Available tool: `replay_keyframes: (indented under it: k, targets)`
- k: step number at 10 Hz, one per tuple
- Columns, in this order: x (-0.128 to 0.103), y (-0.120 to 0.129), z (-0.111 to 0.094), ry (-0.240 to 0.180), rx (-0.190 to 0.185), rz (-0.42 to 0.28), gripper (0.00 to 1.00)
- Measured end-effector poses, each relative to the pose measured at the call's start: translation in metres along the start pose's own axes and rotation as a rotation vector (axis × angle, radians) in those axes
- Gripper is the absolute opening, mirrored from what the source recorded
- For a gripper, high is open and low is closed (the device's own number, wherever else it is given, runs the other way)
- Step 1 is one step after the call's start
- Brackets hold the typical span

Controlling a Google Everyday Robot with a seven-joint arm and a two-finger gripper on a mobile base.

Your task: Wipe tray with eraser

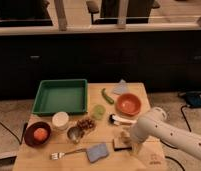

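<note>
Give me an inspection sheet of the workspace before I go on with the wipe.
Surface: wooden table, crowded.
Job's things: green tray at back left, nothing seen inside; eraser at front right, right by the claw, grip unclear.
Clutter: blue-grey sponge, fork, brush, orange bowl, dark bowl holding an orange fruit, white cup, metal cup, green cup, green pepper, grey item.
Grippers: claw low over the table's front right, apart from the tray.
Cables: right cable and left cable, both on the floor.
Surroundings: dark counter behind; blue object on the floor at right.
</note>
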Motion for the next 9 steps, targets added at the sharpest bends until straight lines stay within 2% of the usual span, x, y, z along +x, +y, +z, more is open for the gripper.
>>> replay_keyframes:
  k: [9]
  targets:
    - [0.0041,0.0,0.0045,-0.011,0.014,0.046,0.8]
